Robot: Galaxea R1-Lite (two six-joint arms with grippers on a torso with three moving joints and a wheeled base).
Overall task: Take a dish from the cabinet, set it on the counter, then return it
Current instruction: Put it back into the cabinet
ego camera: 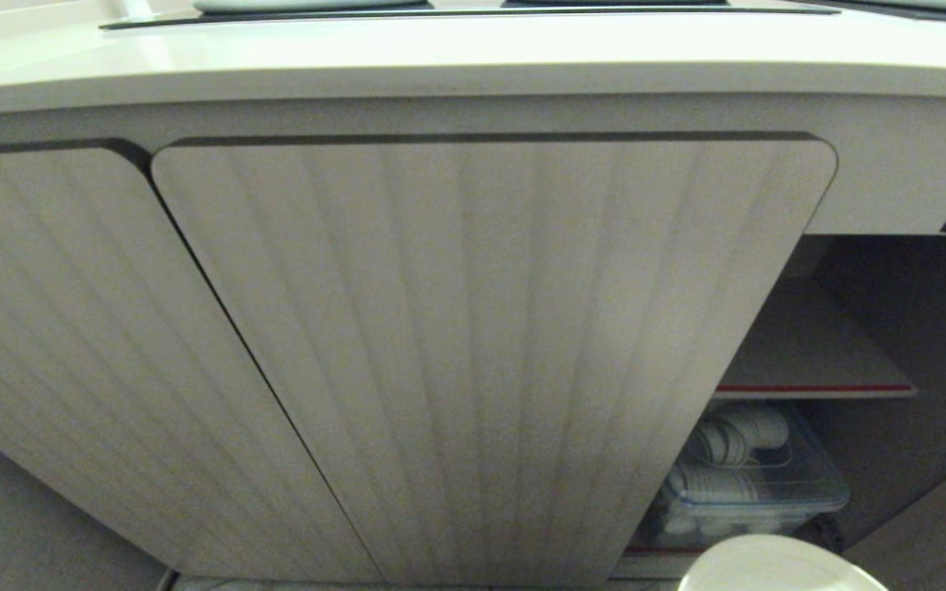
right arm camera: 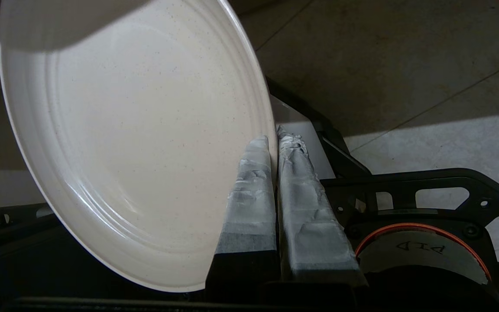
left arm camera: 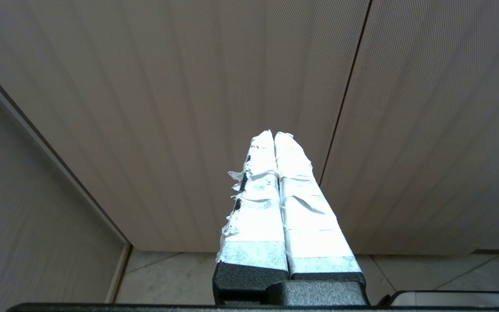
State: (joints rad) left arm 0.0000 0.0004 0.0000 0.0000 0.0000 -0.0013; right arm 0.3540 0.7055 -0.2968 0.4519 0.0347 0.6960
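Round, smooth off-white dish (right arm camera: 137, 143) pinched by its rim in right gripper (right arm camera: 274, 141). Left gripper (left arm camera: 274, 135) squeezed shut, near ribbed beige cabinet (ego camera: 481, 353) door.

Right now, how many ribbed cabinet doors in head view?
2: one door in the middle, shut beside the shelves; another door left of it, shut. Any further right would be out of frame.
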